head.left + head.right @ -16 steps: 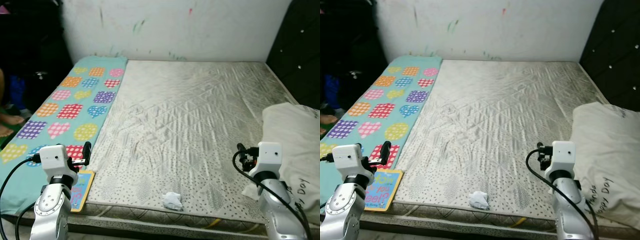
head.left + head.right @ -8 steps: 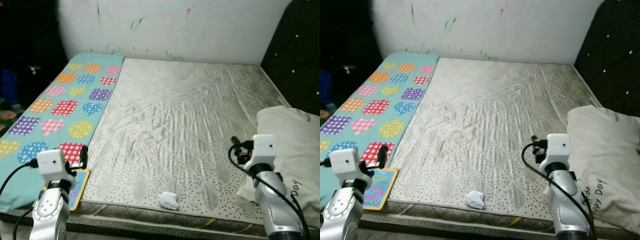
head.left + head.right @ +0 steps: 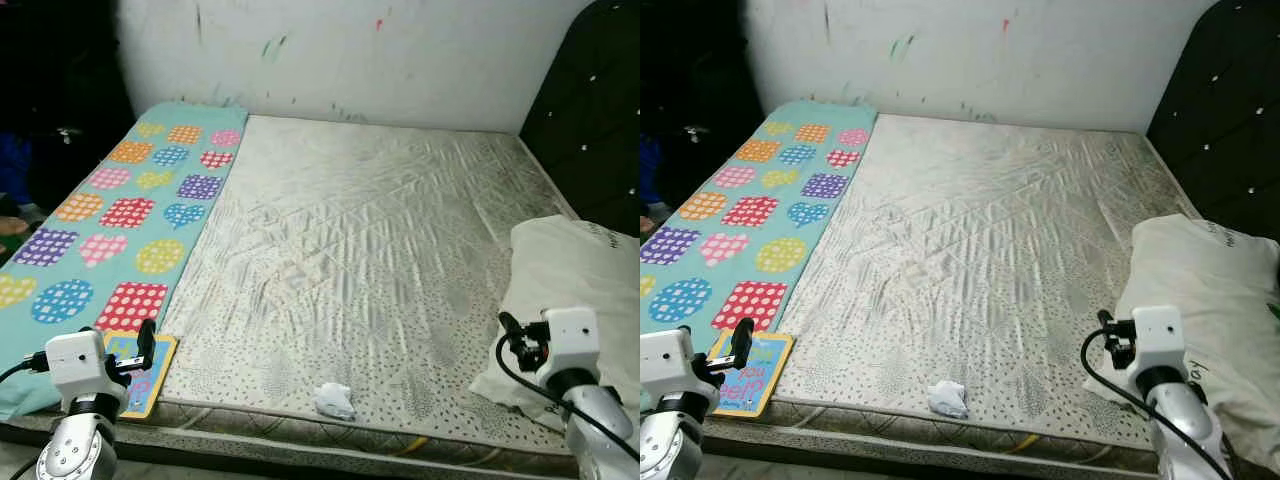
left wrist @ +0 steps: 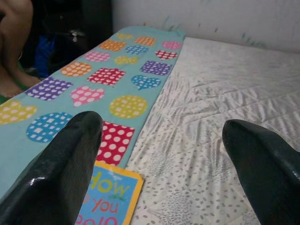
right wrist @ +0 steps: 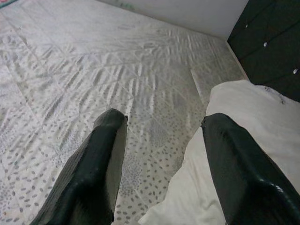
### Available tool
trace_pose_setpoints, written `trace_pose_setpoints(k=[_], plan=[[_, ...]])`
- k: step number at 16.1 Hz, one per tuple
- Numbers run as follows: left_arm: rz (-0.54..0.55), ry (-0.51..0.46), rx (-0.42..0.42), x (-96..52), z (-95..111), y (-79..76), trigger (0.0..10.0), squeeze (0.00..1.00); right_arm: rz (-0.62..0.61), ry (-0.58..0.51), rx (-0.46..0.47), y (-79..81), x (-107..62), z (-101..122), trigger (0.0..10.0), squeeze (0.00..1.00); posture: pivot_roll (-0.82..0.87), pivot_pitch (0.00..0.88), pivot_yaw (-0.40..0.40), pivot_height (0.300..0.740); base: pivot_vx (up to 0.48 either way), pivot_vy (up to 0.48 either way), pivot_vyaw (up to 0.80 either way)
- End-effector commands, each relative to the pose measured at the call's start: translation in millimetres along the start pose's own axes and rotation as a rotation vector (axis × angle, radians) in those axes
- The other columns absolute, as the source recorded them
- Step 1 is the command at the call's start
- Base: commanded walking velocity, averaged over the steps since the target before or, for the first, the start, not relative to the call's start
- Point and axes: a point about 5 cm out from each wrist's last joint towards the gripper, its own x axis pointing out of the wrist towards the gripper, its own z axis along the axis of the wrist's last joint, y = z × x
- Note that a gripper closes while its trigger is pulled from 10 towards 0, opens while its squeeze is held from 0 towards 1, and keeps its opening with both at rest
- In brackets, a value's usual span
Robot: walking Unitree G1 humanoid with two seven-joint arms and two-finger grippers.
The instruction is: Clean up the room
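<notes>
1. Bedding covered most of the scene: a bare quilted mattress [image 3: 370, 260] lay against a white wall [image 3: 380, 50] marked with scribbles, with a dark padded headboard [image 3: 590, 110] along its right side.
2. A turquoise blanket [image 3: 120, 215] with coloured spotted hearts and circles ran along the left edge of the mattress.
3. A children's book [image 3: 748, 372] lay flat at the near end of that blanket, close to the bed's front edge.
4. A small crumpled white tissue [image 3: 335, 401] sat on the mattress near the front edge, well apart from both arms.
5. A white pillow [image 3: 1215, 320] with printed lettering rested at the right side of the bed.
6. The left gripper [image 4: 173, 154] hovered low over the near left corner, jaws released and spread, holding nothing, with the book just below.
7. The right gripper [image 5: 164, 159] hung beside the pillow's edge, jaws likewise released and empty.
8. A person's bare leg [image 4: 14, 42] showed beyond the blanket on the left.
</notes>
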Motion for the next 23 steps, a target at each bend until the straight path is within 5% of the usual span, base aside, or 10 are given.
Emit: trace_pose_setpoints(k=[1,10,23], plan=[[-0.014,-0.015,0.0,1.2,5.6,-3.9,10.0,0.0,0.002,-0.03,0.005,0.1,3.8,10.1,10.0,0.0,-0.09,0.0,-0.037,0.74,0.0,0.0,0.0],[-0.032,-0.018,-0.05,0.8,11.0,-5.8,10.0,0.0,0.028,-0.021,0.049,13.0,9.6,11.0,10.0,0.0,-0.08,0.0,-0.045,0.74,0.0,0.0,-0.41],[-0.012,0.007,-0.078,1.0,9.8,-10.1,10.0,0.0,0.053,-0.013,0.039,17.8,12.1,11.1,10.0,0.0,-0.08,0.0,-0.061,0.74,0.0,0.0,0.0]])
